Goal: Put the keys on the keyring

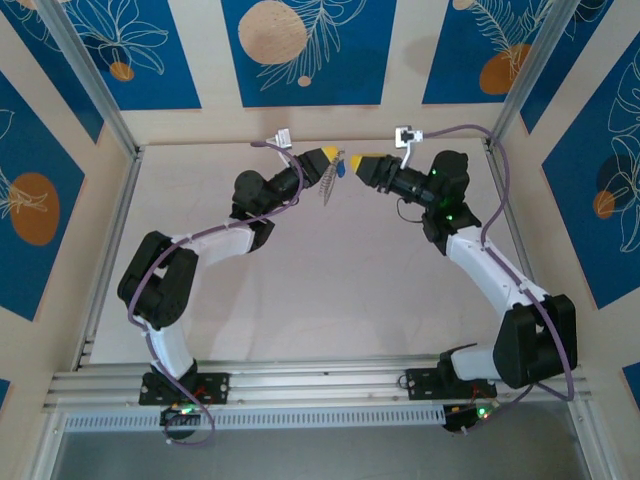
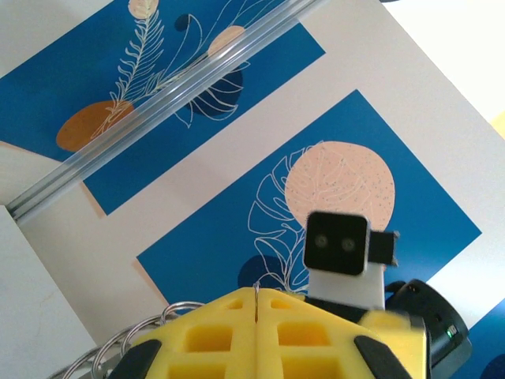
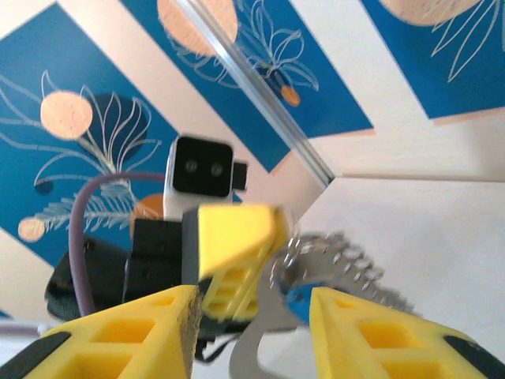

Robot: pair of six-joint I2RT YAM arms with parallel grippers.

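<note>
Right wrist view: right gripper (image 3: pixel 251 316) has its yellow fingers apart with a clear gap between them and nothing pinched. Just beyond the tips sits the key (image 3: pixel 302 304), blue head showing, lying against the grey keyring (image 3: pixel 254 351). Pale bumps run along the ring's upper edge. Cannot tell whether the key is threaded on or only resting against the metal.

Left gripper (image 2: pixel 258 309): fingers pressed together, seam closed, wire coils peeking out at their lower left. In the top view the keyring hangs from those tips, so I read the left gripper as clamped on the ring. The ring is well above the table (image 1: pixel 300 290). The arms meet tip to tip near the table's far side, with the key between them.

Step in hand, as I judge it: confirm the key sits on the ring, then close the right gripper on the ring or key before the left opens.
- Left grip firm and motionless, ring plane steady.
- Right arm stays near the left tips, fingers wide until they close there, no sideways brush against the blue head.
- If the key swings loose, re-pinch it by the head, not the blade, and feed it again at the ring's opening.
- Risk: the tiny key drops to the table.
</note>
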